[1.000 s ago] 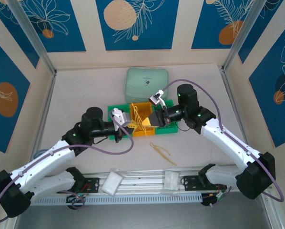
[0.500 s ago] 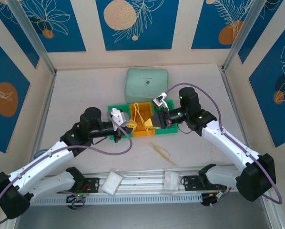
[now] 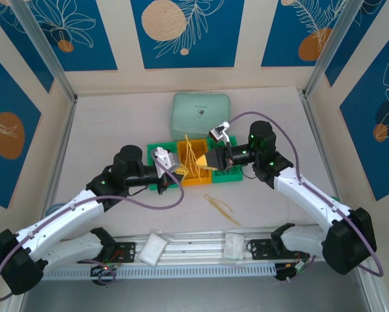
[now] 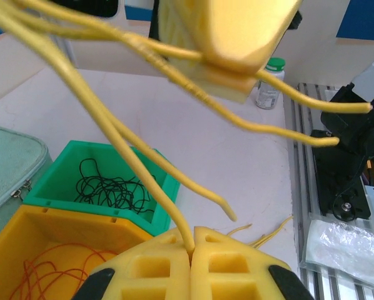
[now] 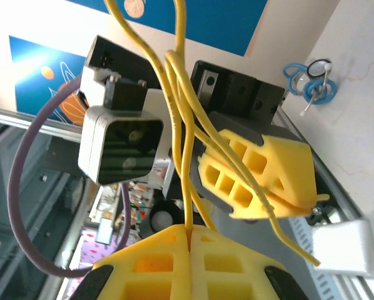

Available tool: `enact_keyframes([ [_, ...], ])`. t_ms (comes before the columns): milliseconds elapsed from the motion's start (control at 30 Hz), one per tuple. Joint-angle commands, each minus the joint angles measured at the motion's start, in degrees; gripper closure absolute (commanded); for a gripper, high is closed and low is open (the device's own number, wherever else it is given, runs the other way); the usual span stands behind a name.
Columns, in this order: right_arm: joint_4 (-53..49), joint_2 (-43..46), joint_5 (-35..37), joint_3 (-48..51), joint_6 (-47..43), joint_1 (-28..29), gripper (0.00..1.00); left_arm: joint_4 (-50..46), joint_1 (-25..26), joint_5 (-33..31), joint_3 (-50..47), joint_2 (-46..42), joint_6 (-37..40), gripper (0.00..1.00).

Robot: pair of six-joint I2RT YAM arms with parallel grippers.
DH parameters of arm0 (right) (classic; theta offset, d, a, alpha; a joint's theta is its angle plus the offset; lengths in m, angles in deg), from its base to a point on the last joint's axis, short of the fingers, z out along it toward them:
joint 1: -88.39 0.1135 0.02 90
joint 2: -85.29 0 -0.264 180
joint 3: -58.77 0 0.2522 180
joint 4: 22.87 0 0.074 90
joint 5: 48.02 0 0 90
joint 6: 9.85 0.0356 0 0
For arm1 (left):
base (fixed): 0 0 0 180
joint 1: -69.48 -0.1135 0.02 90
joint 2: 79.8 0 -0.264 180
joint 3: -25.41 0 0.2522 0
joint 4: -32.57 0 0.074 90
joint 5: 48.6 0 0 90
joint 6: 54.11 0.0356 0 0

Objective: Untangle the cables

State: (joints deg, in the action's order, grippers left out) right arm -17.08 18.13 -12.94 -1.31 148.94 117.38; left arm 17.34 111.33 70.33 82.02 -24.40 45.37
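Several yellow cables (image 3: pixel 190 155) hang in a tangled bundle between my two grippers, over the orange bin (image 3: pixel 196 178). In the left wrist view my left gripper (image 4: pixel 192 247) is shut on one yellow cable (image 4: pixel 143 164), with my right gripper's yellow fingers (image 4: pixel 237 37) just above it. In the right wrist view my right gripper (image 5: pixel 188 232) is shut on another yellow cable (image 5: pixel 186 156). From above, the left gripper (image 3: pixel 179 171) and right gripper (image 3: pixel 206 161) are close together. Black cables (image 4: pixel 109 184) lie in a green bin (image 4: pixel 154 169). Orange cables (image 4: pixel 46 269) lie in the orange bin.
A mint case (image 3: pixel 201 114) stands behind the bins. A second green bin (image 3: pixel 155 182) is on the left. Loose yellow cables (image 3: pixel 219 207) lie on the table in front. A small bottle (image 4: pixel 271 92) stands near the rail. A light-blue coiled cord (image 5: pixel 309 81) lies further off.
The right gripper has barely moved. Both grips have held.
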Motion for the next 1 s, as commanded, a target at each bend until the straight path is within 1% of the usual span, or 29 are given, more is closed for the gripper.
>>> enact_keyframes([
  [0,17.2,-2.5,4.2,4.5,12.2,0.5,1.0,2.0,-0.4,1.5,1.3,-0.4,0.5,1.0],
  [133,34.9,-6.2,8.8,10.5,24.9,1.0,1.0,2.8,-0.4,-1.8,0.1,-1.9,1.9,1.0],
  [233,42.9,-8.2,11.5,13.3,30.8,1.8,1.0,4.1,-0.4,-4.5,-1.3,-3.2,3.1,1.0],
  [300,44.8,-8.8,11.8,14.0,31.9,1.9,1.0,4.5,-0.4,-5.6,-2.1,-3.8,3.6,1.0],
  [467,43.8,-8.5,11.6,14.0,31.3,1.5,1.0,2.1,-0.4,-7.6,-1.7,-3.6,5.5,1.0],
  [733,41.9,-6.4,12.8,15.9,31.8,0.7,1.0,-0.2,-0.7,-14.4,-1.7,-5.9,8.0,1.0],
  [867,34.9,-2.6,11.1,15.7,28.2,1.0,1.0,-0.8,-1.5,-16.0,-1.1,-4.8,7.2,1.0],
  [967,26.1,1.0,9.9,14.8,23.5,1.6,1.0,0.3,-2.1,-16.0,-0.8,-3.3,6.0,1.0],
])
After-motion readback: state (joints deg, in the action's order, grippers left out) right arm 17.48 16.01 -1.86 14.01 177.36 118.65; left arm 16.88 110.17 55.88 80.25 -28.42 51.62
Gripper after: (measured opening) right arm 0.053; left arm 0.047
